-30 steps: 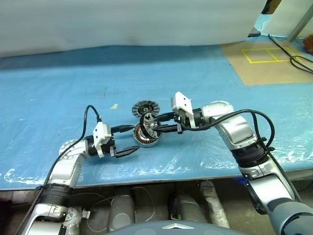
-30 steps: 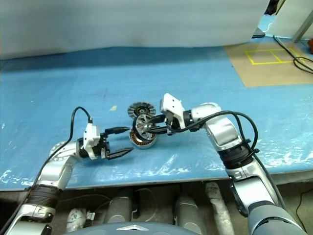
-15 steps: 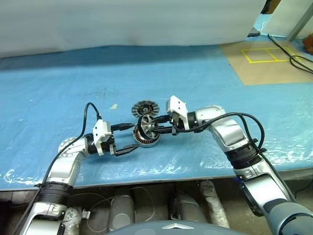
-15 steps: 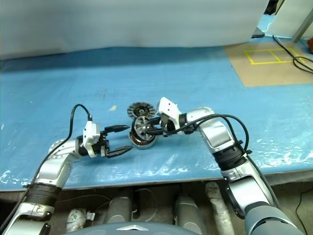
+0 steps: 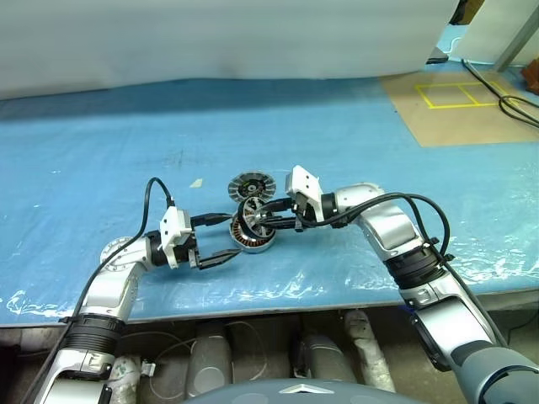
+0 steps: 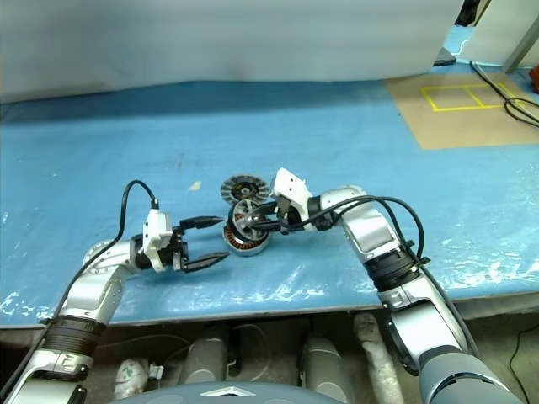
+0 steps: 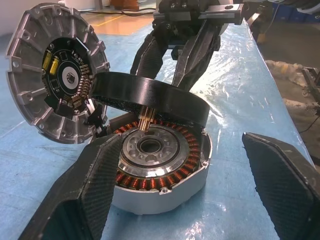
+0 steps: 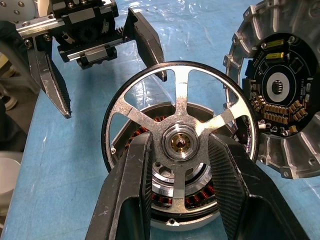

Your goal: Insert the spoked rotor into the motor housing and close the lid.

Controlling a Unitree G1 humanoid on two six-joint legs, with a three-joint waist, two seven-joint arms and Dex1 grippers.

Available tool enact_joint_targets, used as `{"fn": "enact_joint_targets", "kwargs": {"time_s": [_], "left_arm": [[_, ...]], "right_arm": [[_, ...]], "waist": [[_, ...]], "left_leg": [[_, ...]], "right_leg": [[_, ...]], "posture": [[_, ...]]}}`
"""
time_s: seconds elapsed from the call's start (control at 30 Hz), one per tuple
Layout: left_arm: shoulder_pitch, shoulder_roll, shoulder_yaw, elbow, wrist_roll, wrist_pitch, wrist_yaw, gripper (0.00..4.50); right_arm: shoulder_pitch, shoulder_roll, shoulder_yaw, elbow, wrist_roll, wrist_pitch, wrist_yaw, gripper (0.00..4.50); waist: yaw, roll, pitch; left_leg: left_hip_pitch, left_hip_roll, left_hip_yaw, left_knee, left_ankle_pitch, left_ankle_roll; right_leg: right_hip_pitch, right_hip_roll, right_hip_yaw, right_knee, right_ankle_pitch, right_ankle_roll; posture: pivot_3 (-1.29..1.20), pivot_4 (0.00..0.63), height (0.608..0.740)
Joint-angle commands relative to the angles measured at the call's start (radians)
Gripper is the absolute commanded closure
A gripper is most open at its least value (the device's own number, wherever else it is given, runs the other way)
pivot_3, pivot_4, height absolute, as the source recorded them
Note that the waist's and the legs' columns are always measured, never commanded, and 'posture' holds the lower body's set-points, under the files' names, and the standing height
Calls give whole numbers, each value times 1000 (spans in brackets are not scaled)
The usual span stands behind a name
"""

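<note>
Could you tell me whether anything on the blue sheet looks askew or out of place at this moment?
The lid stands tilted on edge, propped against the motor housing rather than lying flat, circuit face showing. The spoked rotor, gripped at its hub by the right tool, sits canted above the housing, shaft not yet seated. The left tool is open beside it.

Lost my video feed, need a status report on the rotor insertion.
Right gripper shut on rotor, tilted just above housing, shaft not yet seated. Left gripper open beside housing. Lid propped behind it, clear.
</note>
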Motion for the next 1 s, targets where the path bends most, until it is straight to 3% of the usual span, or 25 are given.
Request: {"fn": "enact_joint_targets", "kwargs": {"time_s": [0.03, 0.17, 0.27, 0.37, 0.77, 0.9, 1.0], "left_arm": [[-3, 5, 16, -8, -10, -19, -2, 417], [-8, 3, 15, -1, -8, -23, -3, 417], [-8, 2, 15, 3, -8, -25, -4, 417], [-8, 0, 14, 5, -8, -27, -4, 417], [-6, -1, 13, 7, -10, -27, -4, 417], [-6, -3, 13, 4, -11, -25, -2, 417], [-4, -3, 14, 1, -12, -23, 0, 417]], "right_arm": [[-16, -1, 0, -21, 3, -5, 5, 2873], [-14, -2, 7, -18, -2, -25, 18, 2873], [-17, 2, -1, -14, -2, -34, 9, 2198], [-29, 3, -5, -10, -6, -12, -7, 1246], [-39, 3, -44, -33, 39, 20, -2, 1246], [-18, -1, -49, -62, 75, 23, 25, 2120], [-12, 14, -35, -58, 76, 38, 9, 3204]], "waist": [[0, 0, 0], [0, 0, 0], [0, 0, 0], [0, 0, 0], [0, 0, 0], [0, 0, 0], [0, 0, 0]], "left_leg": [[0, 0, 0, 0, 0, 0], [0, 0, 0, 0, 0, 0], [0, 0, 0, 0, 0, 0], [0, 0, 0, 0, 0, 0], [0, 0, 0, 0, 0, 0], [0, 0, 0, 0, 0, 0], [0, 0, 0, 0, 0, 0]], "right_leg": [[0, 0, 0, 0, 0, 0], [0, 0, 0, 0, 0, 0], [0, 0, 0, 0, 0, 0], [0, 0, 0, 0, 0, 0], [0, 0, 0, 0, 0, 0], [0, 0, 0, 0, 0, 0], [0, 0, 0, 0, 0, 0]], "posture": [[0, 150, 740], [0, 150, 740], [0, 150, 740], [0, 150, 740], [0, 150, 740], [0, 150, 740], [0, 150, 740]]}}
